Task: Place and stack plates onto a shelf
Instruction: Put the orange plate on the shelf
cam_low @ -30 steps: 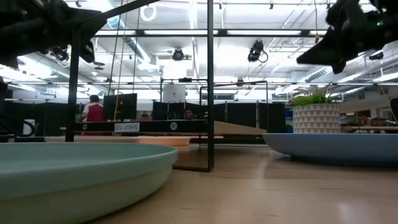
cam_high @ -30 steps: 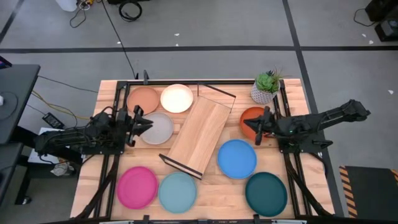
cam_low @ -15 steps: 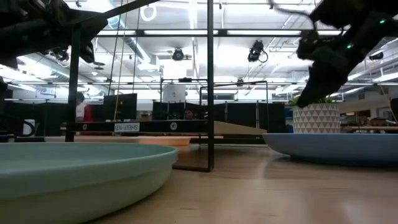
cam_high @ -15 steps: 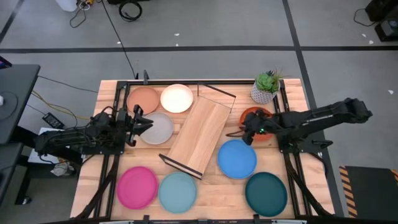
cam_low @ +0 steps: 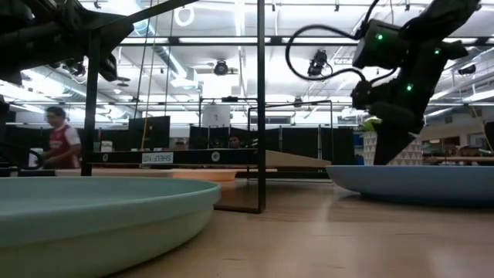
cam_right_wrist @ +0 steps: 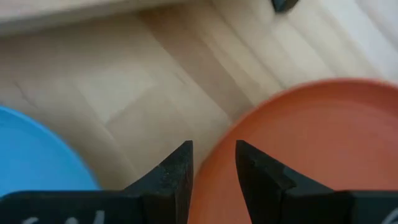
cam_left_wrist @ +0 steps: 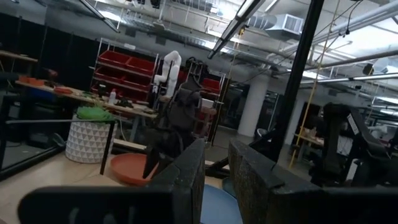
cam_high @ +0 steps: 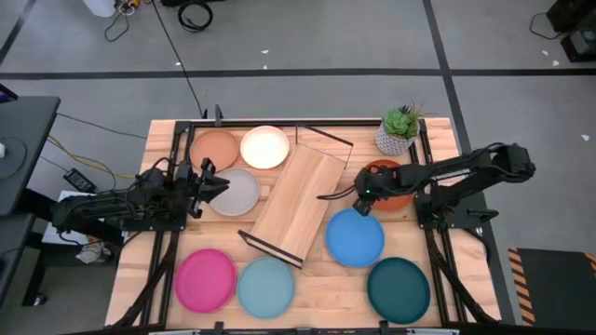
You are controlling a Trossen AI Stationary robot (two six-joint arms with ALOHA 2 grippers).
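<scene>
Right gripper (cam_right_wrist: 212, 165) hung with jaws narrowly parted directly over the near rim of the orange-red plate (cam_right_wrist: 311, 149), not gripping it, blue plate (cam_right_wrist: 37, 155) off to one side; left gripper (cam_high: 212, 183), jaws slightly spread, waited beside the grey plate (cam_high: 237, 194).

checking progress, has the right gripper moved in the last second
Yes. The right gripper has come down, now at the orange-red plate's shelf-side rim.

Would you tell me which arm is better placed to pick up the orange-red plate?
Right. The right gripper is at the orange-red plate's edge, fingers slightly apart at its rim; the left gripper sits across the shelf by the grey plate.
</scene>
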